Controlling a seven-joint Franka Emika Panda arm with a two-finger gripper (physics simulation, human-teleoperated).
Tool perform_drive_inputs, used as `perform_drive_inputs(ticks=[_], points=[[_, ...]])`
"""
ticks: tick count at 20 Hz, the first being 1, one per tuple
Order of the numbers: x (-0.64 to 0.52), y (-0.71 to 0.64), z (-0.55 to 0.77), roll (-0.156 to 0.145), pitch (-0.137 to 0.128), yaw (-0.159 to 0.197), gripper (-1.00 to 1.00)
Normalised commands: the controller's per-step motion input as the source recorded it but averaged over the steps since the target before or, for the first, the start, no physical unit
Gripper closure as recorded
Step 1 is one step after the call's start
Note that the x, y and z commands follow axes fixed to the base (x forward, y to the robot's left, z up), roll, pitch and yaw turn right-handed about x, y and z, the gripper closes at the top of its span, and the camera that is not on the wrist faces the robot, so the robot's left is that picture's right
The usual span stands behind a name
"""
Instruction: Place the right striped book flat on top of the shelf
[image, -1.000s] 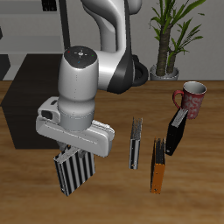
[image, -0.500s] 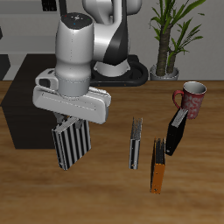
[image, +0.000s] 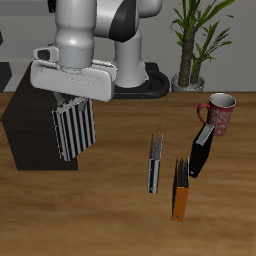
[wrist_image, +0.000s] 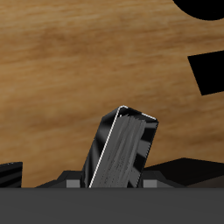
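Observation:
The right striped book (image: 74, 132) hangs upright in the air with its black and pale-grey stripes running downward. My gripper (image: 68, 104) is shut on its upper edge. The book is lifted off the table, in front of the low matt-black shelf (image: 30, 115) and overlapping its front face in the exterior view. In the wrist view the right striped book (wrist_image: 122, 150) shows edge-on and tilted between my fingers, above the wooden table.
A slim grey book (image: 155, 163) and an orange book (image: 181, 189) stand upright on the table nearer the front edge. A dark book (image: 201, 150) leans by a red mug (image: 219, 113). A potted plant (image: 195, 45) stands farther back.
My gripper has risen and moved back toward the shelf, carrying the striped book up from near the table's front.

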Motion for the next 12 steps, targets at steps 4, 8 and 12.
perform_drive_inputs(ticks=[4,8,12], points=[[-0.56,-0.05,0.34,0.025,-0.050,0.026,1.00],[-0.56,0.05,0.21,0.050,-0.042,0.056,1.00],[-0.43,0.09,0.09,0.042,-0.027,0.093,1.00]])
